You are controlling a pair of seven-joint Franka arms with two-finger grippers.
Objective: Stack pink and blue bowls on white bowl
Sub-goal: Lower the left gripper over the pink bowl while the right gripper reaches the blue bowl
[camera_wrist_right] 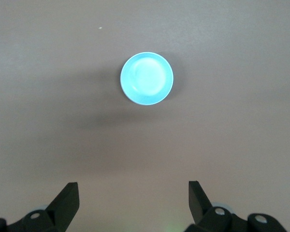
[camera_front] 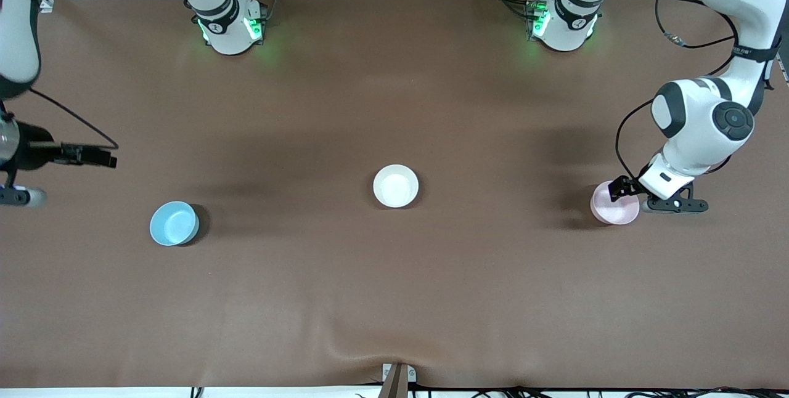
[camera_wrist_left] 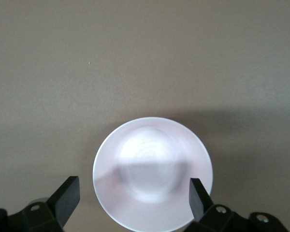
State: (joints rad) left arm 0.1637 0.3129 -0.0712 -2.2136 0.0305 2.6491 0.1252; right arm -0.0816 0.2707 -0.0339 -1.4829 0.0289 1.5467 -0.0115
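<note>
The pale pink bowl (camera_front: 613,208) sits upright at the left arm's end of the table. My left gripper (camera_front: 638,198) is open and low over its rim. In the left wrist view the pink bowl (camera_wrist_left: 152,171) lies between the fingers of the left gripper (camera_wrist_left: 134,200), one finger outside the rim and one over it. The light blue bowl (camera_front: 174,223) sits upright toward the right arm's end. My right gripper (camera_front: 18,179) is open and empty, high over the table's end, partly cut off. The right wrist view shows the blue bowl (camera_wrist_right: 147,78) well ahead of the right gripper (camera_wrist_right: 134,200). The white bowl (camera_front: 396,185) sits empty mid-table.
The brown table cloth (camera_front: 394,299) has a wrinkle near the front camera's edge, by a small bracket (camera_front: 397,378). The arm bases (camera_front: 231,25) stand along the table edge farthest from the front camera. A cable (camera_front: 74,117) hangs from the right arm.
</note>
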